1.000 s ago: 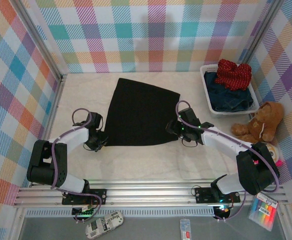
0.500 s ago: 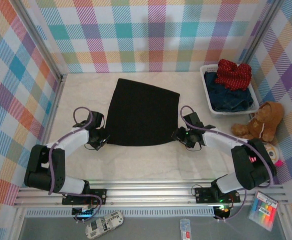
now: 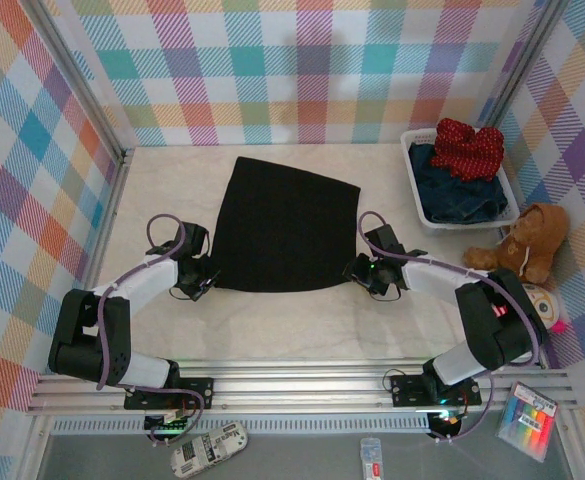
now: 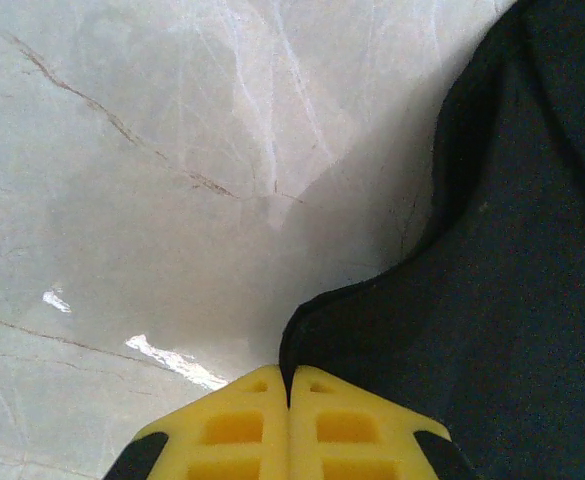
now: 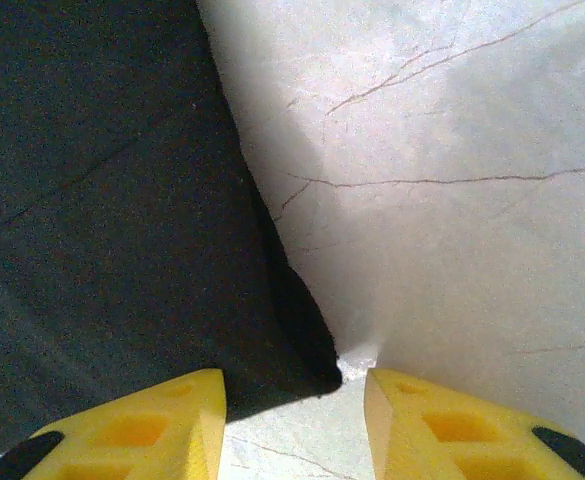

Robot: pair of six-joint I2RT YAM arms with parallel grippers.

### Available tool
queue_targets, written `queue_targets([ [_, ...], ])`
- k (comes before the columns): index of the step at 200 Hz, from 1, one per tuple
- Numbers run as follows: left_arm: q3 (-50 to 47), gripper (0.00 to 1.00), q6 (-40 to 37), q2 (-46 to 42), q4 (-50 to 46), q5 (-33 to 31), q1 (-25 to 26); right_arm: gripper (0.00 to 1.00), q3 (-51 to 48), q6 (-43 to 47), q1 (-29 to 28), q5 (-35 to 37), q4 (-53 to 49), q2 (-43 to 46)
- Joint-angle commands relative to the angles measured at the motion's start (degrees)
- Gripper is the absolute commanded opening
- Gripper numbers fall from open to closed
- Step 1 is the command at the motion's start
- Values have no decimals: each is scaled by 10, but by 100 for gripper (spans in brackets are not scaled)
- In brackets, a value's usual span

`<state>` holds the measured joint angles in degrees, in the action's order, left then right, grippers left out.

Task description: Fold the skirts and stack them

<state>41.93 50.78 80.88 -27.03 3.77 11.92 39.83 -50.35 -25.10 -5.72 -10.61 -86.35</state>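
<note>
Marble surface (image 3: pixel 272 330) holds black skirt (image 3: pixel 287 225); basket (image 3: pixel 412 180) and teddy bear (image 3: pixel 522 245) sit aside. Left fingers (image 4: pixel 272 385) pinch its corner; right fingers (image 5: pixel 207 395), apart, have narrowed.

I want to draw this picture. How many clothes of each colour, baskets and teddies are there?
Black skirt: 1
Red skirt: 1
Blue denim: 1 heap, pieces hard to tell apart
Basket: 1
Teddy: 1
Total: 5
</note>
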Motion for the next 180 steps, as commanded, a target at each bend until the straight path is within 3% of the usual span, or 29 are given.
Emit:
queue_targets([
  [1, 13, 0, 1, -7, -18, -1, 7, 41, -2, 3, -1, -11, 19, -7],
  [57, 22, 0, 1, -3, -22, -4, 7, 32, -4, 8, -2, -24, 31, -8],
  [93, 5, 0, 26, -36, -37, -25, 14, 0, -31, 14, -2, -43, 26, 18],
  [139, -15, 0, 81, -156, -131, -98, 51, 0, -67, 28, 0, -56, -31, 120],
  [160, 27, 0, 74, -214, -166, -129, 52, 0, -64, 18, 0, -45, -46, 184],
  [180, 96, 0, 39, -210, -162, -137, 53, 0, -46, 4, 3, -27, -32, 210],
])
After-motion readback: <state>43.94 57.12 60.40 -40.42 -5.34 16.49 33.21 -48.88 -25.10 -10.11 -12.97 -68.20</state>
